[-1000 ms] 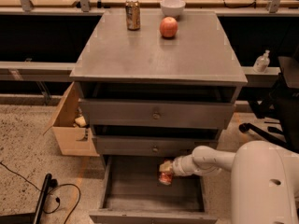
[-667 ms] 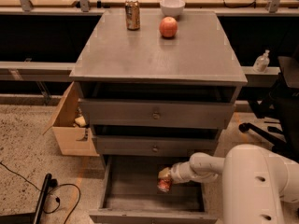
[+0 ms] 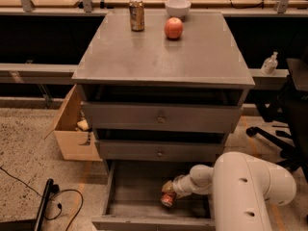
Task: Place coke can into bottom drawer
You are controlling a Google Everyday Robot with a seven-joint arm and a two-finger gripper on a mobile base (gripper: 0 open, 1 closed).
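The bottom drawer (image 3: 130, 191) is pulled open below the two knobbed drawers, a wide grey tray. The coke can (image 3: 168, 199), red with a silver end, is inside the drawer, tilted, near its floor at the right of middle. My gripper (image 3: 169, 190) reaches into the drawer from the right on a white arm and is opening around the can's upper part.
On the cabinet top (image 3: 159, 52) stand a gold-brown can (image 3: 137, 15), a red apple (image 3: 173, 28) and a white bowl (image 3: 177, 7). An open cardboard box (image 3: 72, 129) sits left of the cabinet. Cables (image 3: 48, 201) lie on the floor at left. A black chair base (image 3: 274, 138) is at right.
My gripper has moved the coke can lower and further into the bottom drawer, and my white arm fills more of the lower right.
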